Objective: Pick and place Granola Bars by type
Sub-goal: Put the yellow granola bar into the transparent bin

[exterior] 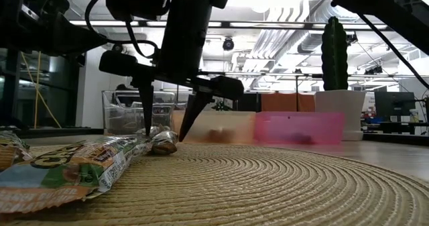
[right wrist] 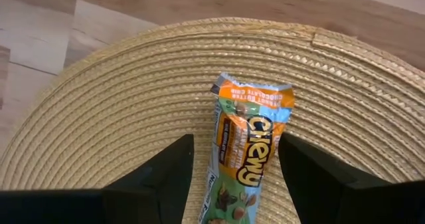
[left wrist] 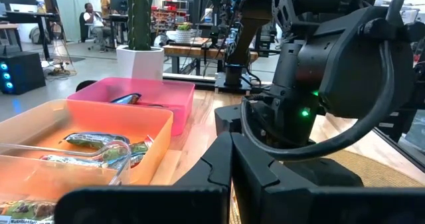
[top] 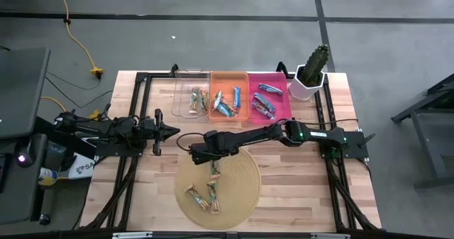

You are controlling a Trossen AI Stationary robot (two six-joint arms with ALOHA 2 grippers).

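My right gripper (top: 201, 154) reaches over the far edge of the round woven mat (top: 241, 189), fingers pointing down and open. They stand on either side of a tan-green granola bar with an orange end (right wrist: 251, 151), which lies flat on the mat; the low view shows this bar (exterior: 162, 142) between the fingertips. I cannot see any touch. Two more bars (top: 206, 195) lie on the mat's near part, and one looms close in the low view (exterior: 67, 169). My left gripper (top: 173, 132) waits shut above the table, left of the mat.
Along the far edge stand a clear bin (top: 183, 83) with tan-green bars, an orange bin (top: 228, 77) with blue bars and a pink bin (top: 284, 104) with silver-purple bars. A potted cactus (top: 312, 72) stands right of the pink bin. Bare wood lies on both sides of the mat.
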